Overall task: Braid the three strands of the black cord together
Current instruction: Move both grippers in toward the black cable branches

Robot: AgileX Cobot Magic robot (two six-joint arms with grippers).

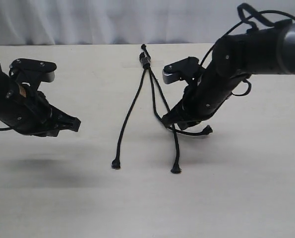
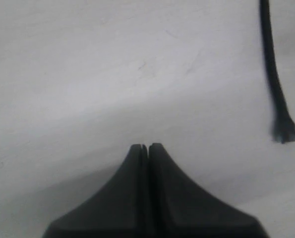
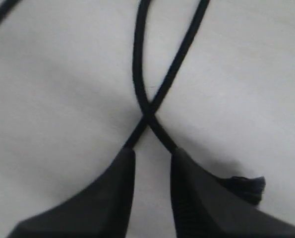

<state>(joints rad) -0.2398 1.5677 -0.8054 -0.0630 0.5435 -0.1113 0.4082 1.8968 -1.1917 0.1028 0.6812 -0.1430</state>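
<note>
The black cord lies on the pale table, its knotted, clipped end (image 1: pixel 145 58) at the far side. The three strands fan toward the front. The left strand (image 1: pixel 130 111) ends at a knobby tip (image 1: pixel 116 164), which also shows in the left wrist view (image 2: pixel 284 131). The middle strand (image 1: pixel 176 148) and right strand (image 1: pixel 192 133) cross beneath my right gripper (image 1: pixel 168 121). That gripper (image 3: pixel 152 154) is open just in front of the crossing (image 3: pixel 147 115), nothing between its fingers, a frayed tip (image 3: pixel 249 186) beside one finger. My left gripper (image 1: pixel 75 124) (image 2: pixel 147 147) hovers shut and empty, left of the cord.
The table (image 1: pixel 147 208) is pale and bare around the cord. A white curtain (image 1: pixel 112 20) closes off the back edge. The right arm's thick glossy cables (image 1: pixel 251 15) loop above its wrist.
</note>
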